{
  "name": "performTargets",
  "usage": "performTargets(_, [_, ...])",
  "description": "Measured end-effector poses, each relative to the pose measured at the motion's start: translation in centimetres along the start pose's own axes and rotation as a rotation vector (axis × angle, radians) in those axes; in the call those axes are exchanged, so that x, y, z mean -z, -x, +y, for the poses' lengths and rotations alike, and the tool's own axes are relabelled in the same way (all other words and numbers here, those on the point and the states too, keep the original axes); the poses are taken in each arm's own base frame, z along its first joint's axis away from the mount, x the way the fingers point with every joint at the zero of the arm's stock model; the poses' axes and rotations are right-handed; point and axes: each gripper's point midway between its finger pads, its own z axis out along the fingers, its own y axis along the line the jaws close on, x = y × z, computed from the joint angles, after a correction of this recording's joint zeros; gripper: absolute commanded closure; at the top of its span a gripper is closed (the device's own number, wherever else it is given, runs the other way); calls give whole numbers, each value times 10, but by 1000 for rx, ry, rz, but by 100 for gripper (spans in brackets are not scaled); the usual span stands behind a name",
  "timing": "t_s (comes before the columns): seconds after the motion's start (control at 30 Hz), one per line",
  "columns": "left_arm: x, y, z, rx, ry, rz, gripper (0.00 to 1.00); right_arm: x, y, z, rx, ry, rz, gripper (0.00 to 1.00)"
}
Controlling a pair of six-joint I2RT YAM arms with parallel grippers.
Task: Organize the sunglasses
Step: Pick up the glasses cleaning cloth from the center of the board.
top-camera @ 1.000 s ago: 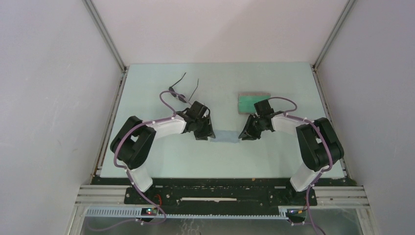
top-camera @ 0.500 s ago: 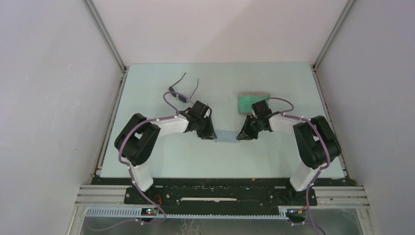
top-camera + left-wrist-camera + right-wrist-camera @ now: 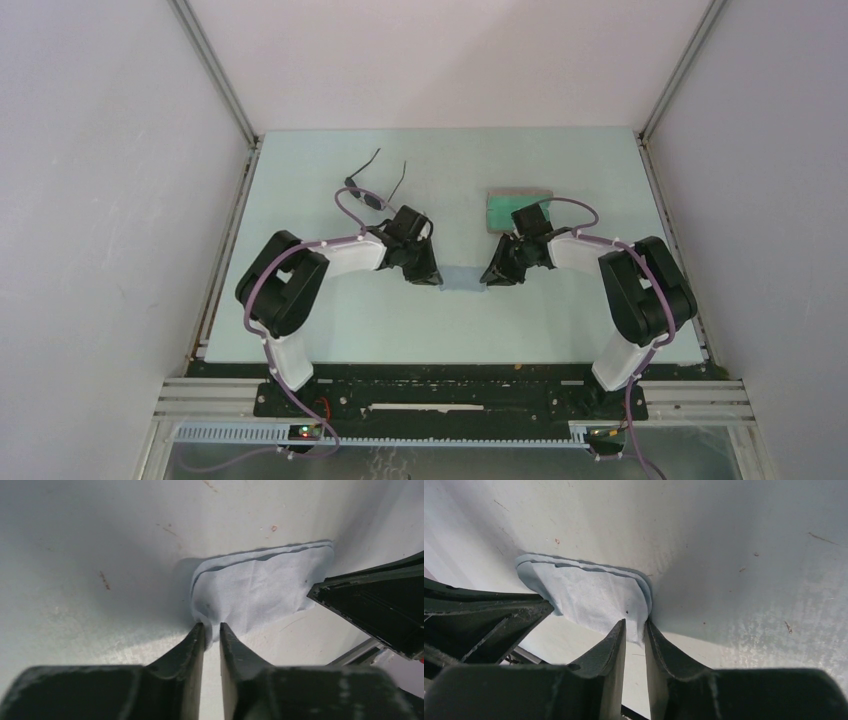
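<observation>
Blue cloth (image 3: 462, 277) between my slightly open left jaws and right jaws; sunglasses (image 3: 368, 195) lie uncased on counter (image 3: 340, 330), apart from case (image 3: 505, 208).

The cloth (image 3: 462, 278) lies flat on the table (image 3: 560, 160), approx mid-width, nearer the front edge than the back. The left gripper (image 3: 432, 282) is at the cloth's left edge, tips slightly open around that edge w/ a bit of cloth btwn them. The right gripper (image 3: 490, 280) sits likewise at the cloth's right edge, so the two face each other across the cloth. The sunglasses (image 3: 372, 185) lie behind the cloth & to its left, well apart from it, temple arms pointing twd the table's back. The case (image 3: 515, 207) lies behind the cloth & to its right, nearer than the sunglasses, not touching. Sunglasses & case are well apart.
</observation>
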Motion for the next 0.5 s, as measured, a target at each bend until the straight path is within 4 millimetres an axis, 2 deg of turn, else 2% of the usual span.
performTargets(0.1, [1,2,-4,-1,-10,1,56,0,2,0,5,-11,-14,70])
performTargets(0.17, [1,3,-7,-3,-15,-2,53,0,3,0,6,-15,-21,70])
performTargets(0.5, [4,14,-1,11,19,-49,55,2,11,-5,11,-53,-70,70])
